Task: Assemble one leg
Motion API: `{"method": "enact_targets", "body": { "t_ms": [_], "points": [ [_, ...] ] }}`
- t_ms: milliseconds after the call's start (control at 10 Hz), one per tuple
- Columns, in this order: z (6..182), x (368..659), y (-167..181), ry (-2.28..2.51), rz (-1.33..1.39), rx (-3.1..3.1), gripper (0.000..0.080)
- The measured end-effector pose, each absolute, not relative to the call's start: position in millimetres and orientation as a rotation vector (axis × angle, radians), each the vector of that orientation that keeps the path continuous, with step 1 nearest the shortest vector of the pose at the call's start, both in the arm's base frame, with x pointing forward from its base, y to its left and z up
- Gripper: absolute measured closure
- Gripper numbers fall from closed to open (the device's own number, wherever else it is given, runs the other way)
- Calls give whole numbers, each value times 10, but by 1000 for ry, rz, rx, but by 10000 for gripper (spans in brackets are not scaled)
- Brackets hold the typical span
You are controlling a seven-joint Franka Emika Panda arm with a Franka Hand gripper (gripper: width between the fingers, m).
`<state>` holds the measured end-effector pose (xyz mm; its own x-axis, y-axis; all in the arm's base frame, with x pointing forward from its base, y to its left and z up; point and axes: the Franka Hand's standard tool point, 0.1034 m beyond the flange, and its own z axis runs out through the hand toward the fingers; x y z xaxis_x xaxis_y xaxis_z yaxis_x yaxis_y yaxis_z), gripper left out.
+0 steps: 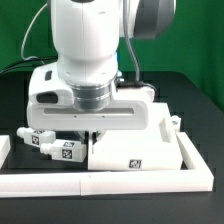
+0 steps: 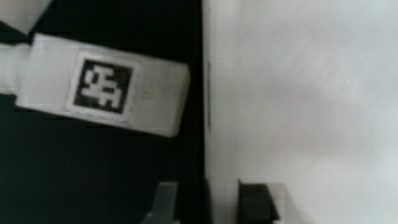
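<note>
Two stubby white legs with black-and-white tags lie side by side on the black table, one nearer the exterior view's left than the other. In the wrist view one leg lies close to the straight edge of the large flat white panel. My gripper is shut, low down at that panel edge. One fingertip is over the black table and the other over the panel. I see the panel's edge held between them. In the exterior view the hand hides the gripper, which sits at the panel's left edge.
A white L-shaped border rail runs along the front, before the legs, and up the exterior view's right side. A green backdrop stands at the back. The arm's bulky white wrist covers the table's middle.
</note>
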<state>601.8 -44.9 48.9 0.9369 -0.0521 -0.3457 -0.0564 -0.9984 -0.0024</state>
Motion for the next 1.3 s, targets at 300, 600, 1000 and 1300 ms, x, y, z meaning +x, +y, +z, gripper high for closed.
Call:
{"method": "enact_targets", "body": {
  "t_ms": [300, 600, 1000, 1300],
  "points": [
    [397, 6075, -417, 63, 446, -3102, 744],
    [314, 6099, -338, 113, 473, -3104, 744],
    [266, 6115, -214, 105, 589, -3123, 744],
    [259, 6075, -216, 113, 505, -3139, 742]
  ]
}}
